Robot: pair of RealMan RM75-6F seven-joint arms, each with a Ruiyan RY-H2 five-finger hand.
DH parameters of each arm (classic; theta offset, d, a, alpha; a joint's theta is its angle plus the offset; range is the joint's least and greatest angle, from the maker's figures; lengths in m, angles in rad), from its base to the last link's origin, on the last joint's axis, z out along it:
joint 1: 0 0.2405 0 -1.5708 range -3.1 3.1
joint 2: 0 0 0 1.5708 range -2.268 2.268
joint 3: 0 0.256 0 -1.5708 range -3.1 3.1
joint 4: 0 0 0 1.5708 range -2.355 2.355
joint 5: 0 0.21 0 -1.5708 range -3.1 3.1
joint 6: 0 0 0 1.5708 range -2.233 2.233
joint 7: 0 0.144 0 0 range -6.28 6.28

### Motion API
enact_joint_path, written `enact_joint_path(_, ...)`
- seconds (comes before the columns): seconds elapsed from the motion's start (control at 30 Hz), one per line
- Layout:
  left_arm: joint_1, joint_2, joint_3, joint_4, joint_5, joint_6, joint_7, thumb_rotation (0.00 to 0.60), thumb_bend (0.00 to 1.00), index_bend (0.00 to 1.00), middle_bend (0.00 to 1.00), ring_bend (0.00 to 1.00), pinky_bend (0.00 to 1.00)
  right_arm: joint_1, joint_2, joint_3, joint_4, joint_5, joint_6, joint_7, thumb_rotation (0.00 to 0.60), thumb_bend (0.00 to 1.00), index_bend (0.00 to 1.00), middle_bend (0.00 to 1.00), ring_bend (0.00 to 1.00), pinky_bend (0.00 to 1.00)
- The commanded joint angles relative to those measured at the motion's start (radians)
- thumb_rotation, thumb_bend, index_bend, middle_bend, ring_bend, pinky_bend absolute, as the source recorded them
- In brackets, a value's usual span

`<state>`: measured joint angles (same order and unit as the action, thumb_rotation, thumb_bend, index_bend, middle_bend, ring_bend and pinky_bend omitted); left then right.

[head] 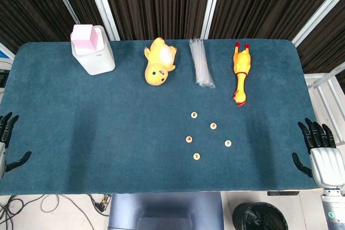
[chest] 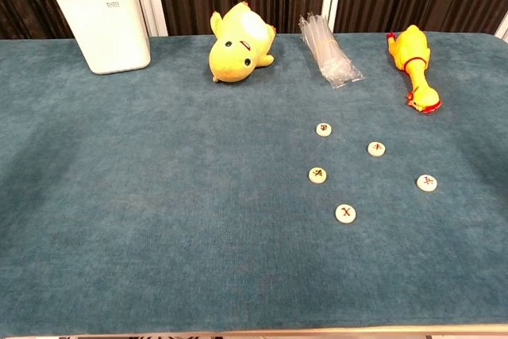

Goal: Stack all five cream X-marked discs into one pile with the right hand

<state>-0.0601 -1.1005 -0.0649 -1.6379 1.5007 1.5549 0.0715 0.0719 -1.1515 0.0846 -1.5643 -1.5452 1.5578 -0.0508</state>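
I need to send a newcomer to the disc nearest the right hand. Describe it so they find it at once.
Start at the rubber chicken lying at the back right of the blue table, then come toward the front edge to the loose group of cream X-marked discs. Take the disc farthest right, closest to the right hand.

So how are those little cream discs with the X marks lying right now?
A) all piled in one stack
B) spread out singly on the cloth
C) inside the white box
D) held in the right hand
B: the five cream discs lie apart on the blue cloth, none stacked.
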Motion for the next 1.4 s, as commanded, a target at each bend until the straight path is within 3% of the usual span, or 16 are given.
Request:
enact_joint_path(0.03, 0.000, 0.000, 0.000, 0.000, 0.000, 0.000, 0.000, 0.600, 0.17, 0.02, 0.00, 0.00, 0.09, 0.000, 0.000, 0.000, 0.000, 0.001, 0.000, -0.001, 0.600, 0.43, 0.03, 0.01, 0.01, 0.02)
enact_joint_path(1.17, 0.004, 0.001, -0.004, 0.001, -0.003, 0.009, -0.007, 0.600, 0.17, 0.02, 0.00, 0.00, 0.09, 0.009, 0.023, -0.016, -0.015, -0.007, -0.035, 0.058, 0.600, 0.43, 0.03, 0.01, 0.01, 0.02)
enact_joint_path(1.4, 0.002, -0.002, -0.004, 0.002, -0.005, 0.004, -0.002, 0.600, 0.17, 0.02, 0.00, 0.00, 0.09, 0.013, 0.021, -0.018, -0.020, -0.007, -0.045, 0.079, 0.600, 0.36, 0.03, 0.01, 0.01, 0.02)
